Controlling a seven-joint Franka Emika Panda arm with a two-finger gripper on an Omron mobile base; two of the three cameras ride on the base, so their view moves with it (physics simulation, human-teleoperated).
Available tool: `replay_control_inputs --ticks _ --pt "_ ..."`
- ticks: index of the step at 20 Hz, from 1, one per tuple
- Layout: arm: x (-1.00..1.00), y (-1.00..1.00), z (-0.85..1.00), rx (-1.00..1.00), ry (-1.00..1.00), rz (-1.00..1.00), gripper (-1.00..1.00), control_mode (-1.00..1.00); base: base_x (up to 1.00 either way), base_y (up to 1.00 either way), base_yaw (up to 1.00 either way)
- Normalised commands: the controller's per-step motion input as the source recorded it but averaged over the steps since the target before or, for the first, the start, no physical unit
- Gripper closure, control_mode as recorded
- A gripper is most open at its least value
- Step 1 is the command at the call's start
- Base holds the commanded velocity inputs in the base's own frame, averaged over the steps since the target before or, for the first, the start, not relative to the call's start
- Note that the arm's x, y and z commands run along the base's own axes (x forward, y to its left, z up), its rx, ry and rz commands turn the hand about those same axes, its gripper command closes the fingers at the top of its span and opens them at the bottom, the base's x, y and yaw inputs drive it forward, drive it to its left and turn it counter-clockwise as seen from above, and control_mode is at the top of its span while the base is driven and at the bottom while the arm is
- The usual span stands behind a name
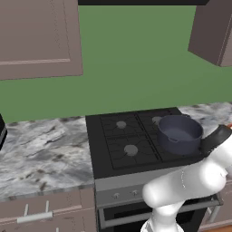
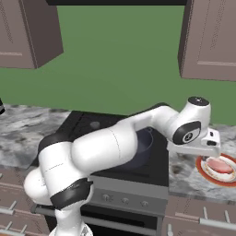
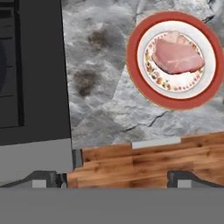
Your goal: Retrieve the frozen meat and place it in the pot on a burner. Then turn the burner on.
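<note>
Hovering beside the red-rimmed round plate (image 3: 175, 61), two-finger gripper (image 3: 118, 177) jaws spread wide, nothing held; pinkish-red flat frozen meat (image 3: 177, 54) is seated on that plate.

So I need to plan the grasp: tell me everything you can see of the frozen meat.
The frozen meat is a flat pinkish-red slab with paler streaks and an irregular, roughly wedge-shaped outline. It lies flat in the middle of a round plate with a red rim and a white, flower-patterned centre, and stays well inside that rim. The plate sits on the grey marbled counter to the right of the black stove. Nothing else touches the meat; the open end effector is above the counter's front edge, clear of it.
</note>
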Motion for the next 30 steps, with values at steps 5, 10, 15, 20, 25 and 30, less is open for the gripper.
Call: replay_control_inputs --ticks 5,10,15,20,25,30 --pt "0.00 -0.26 -0.33 0.00 0.10 0.11 -1.00 -1.00 0.00 0.00 0.00" --pt "0.03 -0.12 -0.06 0.00 0.01 0.12 -1.00 -1.00 0.00 0.00 0.00" --pt "0.05 0.00 -0.16 -0.01 0.03 0.11 -1.00 -1.00 0.00 0.00 0.00" --pt "0.00 0.00 -0.30 -0.06 0.05 0.11 -1.00 -1.00 0.00 0.00 0.00" --pt "0.01 -0.01 -0.32 -0.07 0.05 0.12 -1.00 -1.00 0.00 0.00 0.00" --pt "0.04 -0.09 -0.19 -0.03 0.01 0.12 -1.00 -1.00 0.00 0.00 0.00"
